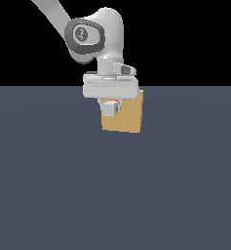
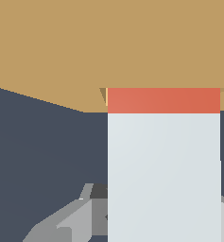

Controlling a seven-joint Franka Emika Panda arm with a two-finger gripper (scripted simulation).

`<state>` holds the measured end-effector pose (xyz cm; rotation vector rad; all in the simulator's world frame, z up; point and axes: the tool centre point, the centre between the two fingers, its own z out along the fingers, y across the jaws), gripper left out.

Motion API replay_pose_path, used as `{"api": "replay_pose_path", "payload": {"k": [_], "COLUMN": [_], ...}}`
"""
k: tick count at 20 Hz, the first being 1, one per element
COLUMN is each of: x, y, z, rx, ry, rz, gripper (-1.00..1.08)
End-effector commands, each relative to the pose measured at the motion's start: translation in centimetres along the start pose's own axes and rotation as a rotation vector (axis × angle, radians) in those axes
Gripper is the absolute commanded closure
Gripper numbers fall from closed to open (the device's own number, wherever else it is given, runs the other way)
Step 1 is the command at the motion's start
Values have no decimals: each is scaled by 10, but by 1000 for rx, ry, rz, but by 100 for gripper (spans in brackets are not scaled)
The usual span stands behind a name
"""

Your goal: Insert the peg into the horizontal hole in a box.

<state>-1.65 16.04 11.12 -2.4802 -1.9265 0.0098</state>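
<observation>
I'm seeing the gripper point(image 1: 110, 109) hanging directly in front of the box point(image 1: 129, 117), the hand pointing down, the arm point(image 1: 95, 34) reaching in from above. The box is sitting on the dark floor point(image 1: 112, 195) right behind the fingers, its tan face partly covered by the gripper body.

The fingers are closing on the peg point(image 1: 110, 108); in the exterior view I'm only making out a small grey block with a sliver of orange-red above it, pinched between the fingertips. The jaws are standing narrow, just the peg's width apart.

The wrist view is showing the peg point(image 2: 163, 165) running straight out from the gripper toward the box point(image 2: 108, 42). The pale grey-white length is filling about a quarter of the frame, and the red-orange end is sitting at the far tip, right up against the tan face. A finger point(image 2: 61, 227) is showing grey beside the near end of the peg.

At the peg's tip I'm catching thin dark slivers at both corners of the red band, which are looking like the edges of the hole point(image 2: 103, 94). The tip is lining up with that opening and appears to be at its mouth. How deep the tip is sitting inside, I cannot tell; the peg itself is blocking the view of the opening.
</observation>
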Motion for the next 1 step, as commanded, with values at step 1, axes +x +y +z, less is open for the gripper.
{"api": "replay_pose_path", "payload": {"k": [1], "x": [9], "y": [1], "z": [-2], "rx": [-7], "ry": [7], "rz": [-4], "gripper": [108]}}
